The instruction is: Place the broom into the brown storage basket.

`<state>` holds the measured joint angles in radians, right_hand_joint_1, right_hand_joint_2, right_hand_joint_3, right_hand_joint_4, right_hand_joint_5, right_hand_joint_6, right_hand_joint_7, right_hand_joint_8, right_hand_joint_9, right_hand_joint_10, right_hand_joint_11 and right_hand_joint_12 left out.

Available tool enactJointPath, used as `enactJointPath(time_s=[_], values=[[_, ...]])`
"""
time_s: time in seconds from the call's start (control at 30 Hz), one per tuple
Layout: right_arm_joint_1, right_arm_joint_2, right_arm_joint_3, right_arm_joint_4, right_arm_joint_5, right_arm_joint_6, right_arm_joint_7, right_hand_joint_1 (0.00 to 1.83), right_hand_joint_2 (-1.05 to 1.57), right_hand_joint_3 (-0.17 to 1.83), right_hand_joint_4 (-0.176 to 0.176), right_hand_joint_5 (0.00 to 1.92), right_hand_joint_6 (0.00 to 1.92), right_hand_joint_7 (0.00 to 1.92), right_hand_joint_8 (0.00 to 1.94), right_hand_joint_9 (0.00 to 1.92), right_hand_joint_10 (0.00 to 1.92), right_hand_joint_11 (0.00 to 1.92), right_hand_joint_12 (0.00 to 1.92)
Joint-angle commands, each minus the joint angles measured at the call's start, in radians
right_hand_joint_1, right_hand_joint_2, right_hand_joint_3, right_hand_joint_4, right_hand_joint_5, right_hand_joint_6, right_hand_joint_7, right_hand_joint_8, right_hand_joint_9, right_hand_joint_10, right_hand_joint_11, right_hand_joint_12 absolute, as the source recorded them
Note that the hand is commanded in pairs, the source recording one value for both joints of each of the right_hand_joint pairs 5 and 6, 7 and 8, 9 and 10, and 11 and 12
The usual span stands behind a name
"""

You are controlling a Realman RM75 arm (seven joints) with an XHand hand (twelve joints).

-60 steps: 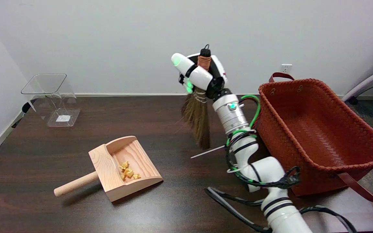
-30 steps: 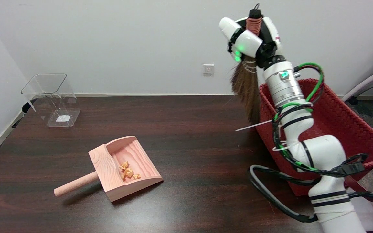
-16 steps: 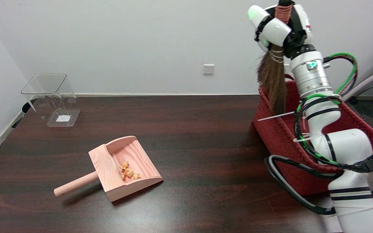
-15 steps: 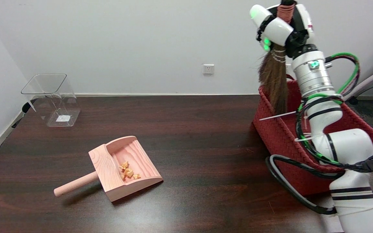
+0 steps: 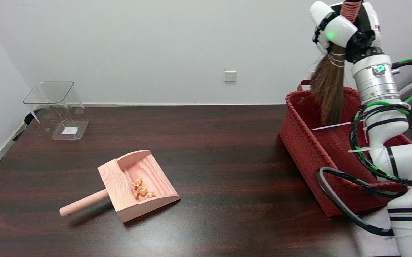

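The right hand (image 5: 345, 26) grips the broom (image 5: 329, 89) by its handle and has carried it rightward: the bristles now hang over the brown storage basket (image 5: 302, 142), tips seemingly just inside its rim.

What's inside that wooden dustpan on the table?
A few small orange-yellow scraps lie near the middle of the wooden dustpan. The rest of its tray shows bare wood. Its raised back wall hides nothing I can make out.

Dark table (image 5: 209, 150): dustpan (image 5: 134, 185), clear bin (image 5: 58, 109), basket (image 5: 309, 150).
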<state>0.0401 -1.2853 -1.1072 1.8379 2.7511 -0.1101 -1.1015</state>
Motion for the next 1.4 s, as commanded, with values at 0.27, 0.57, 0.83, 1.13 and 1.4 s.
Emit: enactJointPath(time_s=[0.27,0.57,0.83,1.13,1.4], values=[[-0.047,0.047,0.085,-0.159,-0.002,-0.055,0.136,0.84,1.57,0.6,0.0,1.92,1.92,1.92,1.92,1.92,1.92,1.92,1.92],[-0.049,0.047,0.075,-0.277,-0.002,-0.152,0.141,0.84,1.57,0.59,0.0,1.92,1.92,1.92,1.92,1.92,1.92,1.92,1.92],[-0.049,0.045,0.061,-0.403,-0.002,-0.288,0.188,0.83,1.57,0.6,0.0,1.92,1.92,1.92,1.92,1.92,1.92,1.92,1.92],[-0.047,0.038,-0.019,-0.423,-0.002,-0.323,0.188,0.83,1.57,0.61,0.0,1.92,1.92,1.92,1.92,1.92,1.92,1.92,1.92],[-0.047,0.025,-0.055,-0.47,-0.002,-0.36,0.188,0.81,1.57,0.6,0.0,1.92,1.92,1.92,1.92,1.92,1.92,1.92,1.92]])
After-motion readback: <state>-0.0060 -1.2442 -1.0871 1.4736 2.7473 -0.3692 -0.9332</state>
